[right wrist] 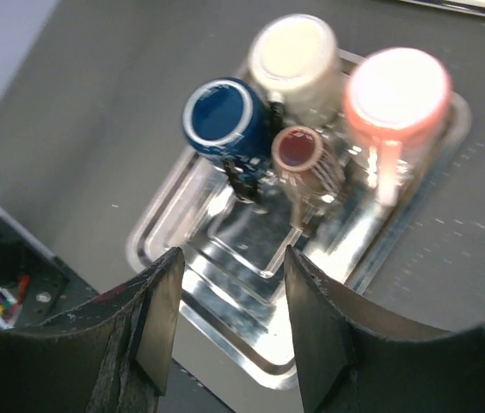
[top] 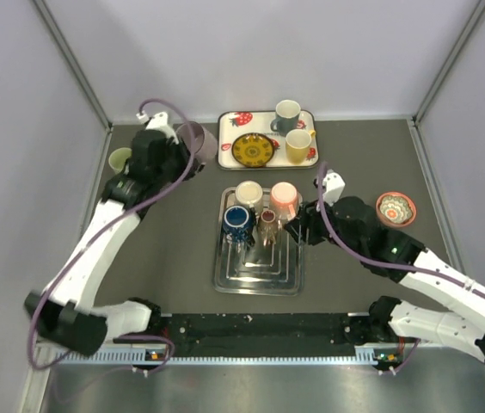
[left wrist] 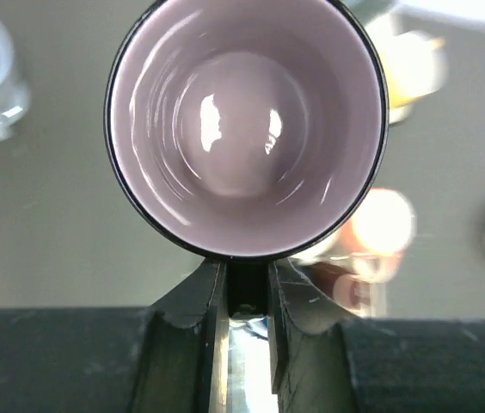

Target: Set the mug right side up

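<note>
- The left claw (left wrist: 247, 280) was clamped on the lilac mug (left wrist: 242, 120), its fingers closed tight at the lower edge of the rim. Whether they pinched wall or handle could not be told.
- The mug hung off the tabletop (top: 174, 249) at the far left, its mouth facing the wrist. This looked like mid-turn.
- The next move probably called for rolling the wrist until the mouth faced up, then lowering the mug onto the metal tray and letting go.
- The flowered tray (top: 225, 120) lay just beside the mug, with a green cup (top: 119, 159) and the side wall near.
- Open room lay left of the metal tray (top: 260, 288).
- The right claw (right wrist: 234, 275) hovered with its fingers apart and empty over that tray.
</note>
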You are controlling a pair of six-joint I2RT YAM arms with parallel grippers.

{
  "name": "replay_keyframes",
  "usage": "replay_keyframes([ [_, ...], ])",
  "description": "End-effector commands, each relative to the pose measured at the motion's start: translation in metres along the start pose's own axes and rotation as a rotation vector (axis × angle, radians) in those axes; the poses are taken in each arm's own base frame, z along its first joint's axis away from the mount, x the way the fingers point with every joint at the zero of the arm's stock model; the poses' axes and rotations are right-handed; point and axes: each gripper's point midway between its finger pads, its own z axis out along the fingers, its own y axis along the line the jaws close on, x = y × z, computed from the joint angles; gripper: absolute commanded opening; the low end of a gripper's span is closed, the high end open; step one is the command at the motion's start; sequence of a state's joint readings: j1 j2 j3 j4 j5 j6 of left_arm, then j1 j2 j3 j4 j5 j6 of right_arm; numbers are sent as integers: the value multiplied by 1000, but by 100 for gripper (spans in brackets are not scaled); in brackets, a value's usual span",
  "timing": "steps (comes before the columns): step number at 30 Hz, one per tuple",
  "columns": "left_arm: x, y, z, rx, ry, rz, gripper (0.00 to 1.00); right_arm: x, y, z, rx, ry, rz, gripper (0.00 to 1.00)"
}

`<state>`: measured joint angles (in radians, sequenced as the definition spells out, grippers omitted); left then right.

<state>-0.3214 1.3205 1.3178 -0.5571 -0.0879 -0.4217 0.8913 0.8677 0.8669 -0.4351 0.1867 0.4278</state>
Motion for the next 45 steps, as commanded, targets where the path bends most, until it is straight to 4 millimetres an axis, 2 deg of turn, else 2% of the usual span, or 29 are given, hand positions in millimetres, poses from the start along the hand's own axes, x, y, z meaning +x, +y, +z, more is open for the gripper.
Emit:
replay_keyframes([
  [1, -17, -75, -79, 431, -141, -189, 0, -21, 43, -1, -223, -93, 115, 51],
  [2, -14, -92, -107, 564, -146, -203, 0, -26, 47, -4, -255, -116, 142, 53],
  [3, -6, -107, -116, 658, -141, -254, 0, -35, 62, -9, -342, -145, 164, 55],
  [6, 10, -139, -157, 876, -110, -293, 0, -37, 81, -22, -485, -139, 260, 64],
  [7, 12, -145, -168, 924, -113, -300, 0, -50, 90, -28, -564, -198, 303, 65],
  [9, 18, -157, -191, 1036, -111, -333, 0, -53, 103, -40, -672, -204, 352, 70],
  [12, 29, -163, -205, 1118, -84, -388, 0, -61, 113, -48, -772, -247, 380, 74],
  [13, 26, -165, -211, 1150, -104, -397, 0, -66, 116, -52, -810, -271, 401, 74],
  [17, 36, -174, -216, 1198, -81, -418, 0, -68, 117, -50, -827, -284, 438, 73],
  [26, 44, -190, -221, 1255, -58, -428, 0, -72, 118, -43, -850, -297, 507, 69],
  [33, 55, -195, -222, 1263, -25, -430, 0, -87, 118, -51, -902, -367, 539, 65],
  [39, 59, -197, -225, 1268, -8, -427, 0, -92, 116, -53, -938, -386, 567, 52],
  [45, 65, -200, -224, 1265, 24, -411, 0, -99, 105, -55, -968, -431, 628, 41],
])
